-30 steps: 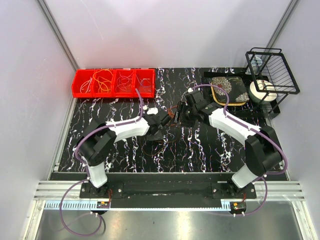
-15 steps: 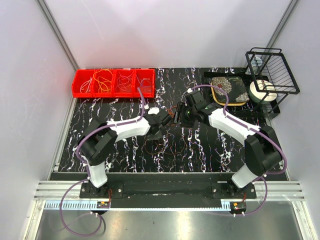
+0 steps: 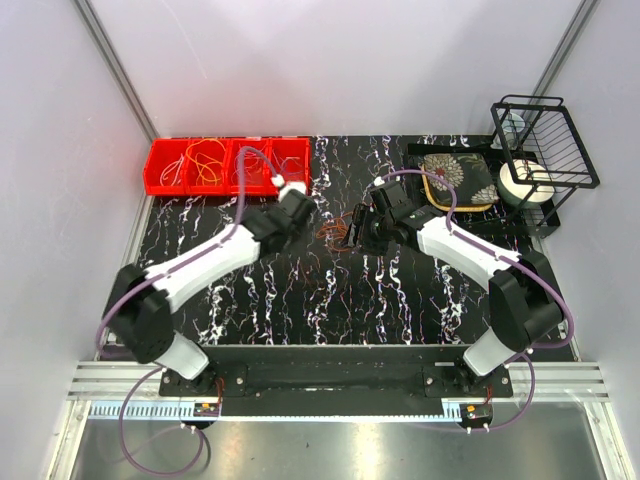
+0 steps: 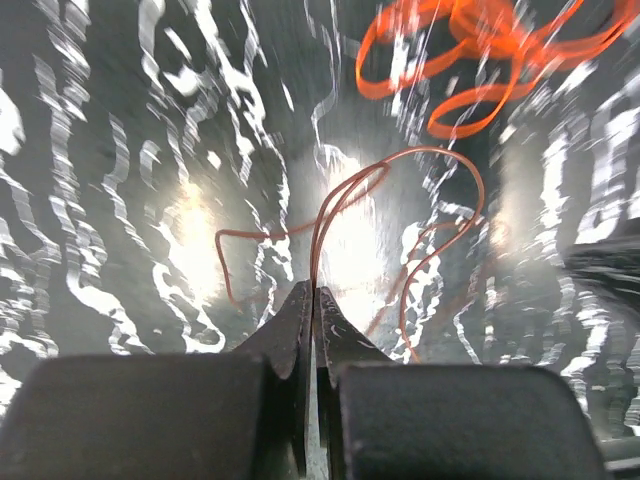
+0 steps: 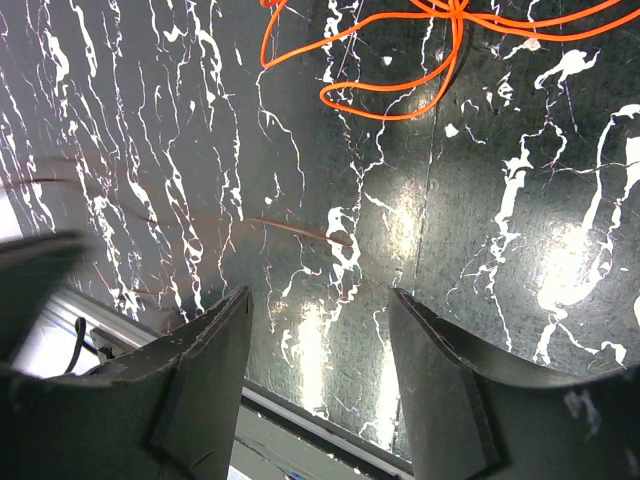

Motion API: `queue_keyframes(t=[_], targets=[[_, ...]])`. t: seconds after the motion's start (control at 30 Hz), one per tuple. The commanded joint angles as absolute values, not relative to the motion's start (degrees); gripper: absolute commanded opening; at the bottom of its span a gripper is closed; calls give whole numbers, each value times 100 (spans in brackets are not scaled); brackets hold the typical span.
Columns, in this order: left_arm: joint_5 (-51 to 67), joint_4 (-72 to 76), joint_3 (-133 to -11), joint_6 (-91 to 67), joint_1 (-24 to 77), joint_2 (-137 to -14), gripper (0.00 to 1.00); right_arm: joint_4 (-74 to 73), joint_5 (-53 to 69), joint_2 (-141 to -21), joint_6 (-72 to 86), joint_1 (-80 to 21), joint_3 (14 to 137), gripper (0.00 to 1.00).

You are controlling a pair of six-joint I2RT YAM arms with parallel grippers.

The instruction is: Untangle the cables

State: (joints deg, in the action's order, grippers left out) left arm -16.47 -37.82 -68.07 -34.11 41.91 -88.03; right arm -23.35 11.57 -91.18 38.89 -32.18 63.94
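While the left gripper [image 4: 312, 296] was clenched on the thin red cable [image 4: 440, 150], that wire looped just ahead of its fingertips. The orange cable [image 4: 480, 20] lay farther ahead, to the right. The right gripper [image 5: 320, 296] was released, the orange cable [image 5: 457, 40] ahead of it, apart.

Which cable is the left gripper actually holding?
The thin dark red cable, pinched in the left gripper; the bright orange cable lies loose beyond.

No readable text, label, brand, number or sign is shown on anything in any of the three views.
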Motion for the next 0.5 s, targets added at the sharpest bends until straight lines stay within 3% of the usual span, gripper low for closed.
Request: queue_keyframes(t=[0.0,0.47], targets=[[-1451,-3779,-7049,-2936,3746,-8086,0,-2162,1195,-9123,3902,-3182,6407,63],[-1626,-3832,-7101,-2628,3156,-7523,0,-2162,1239,-9114,3902,-3190,6390,62]])
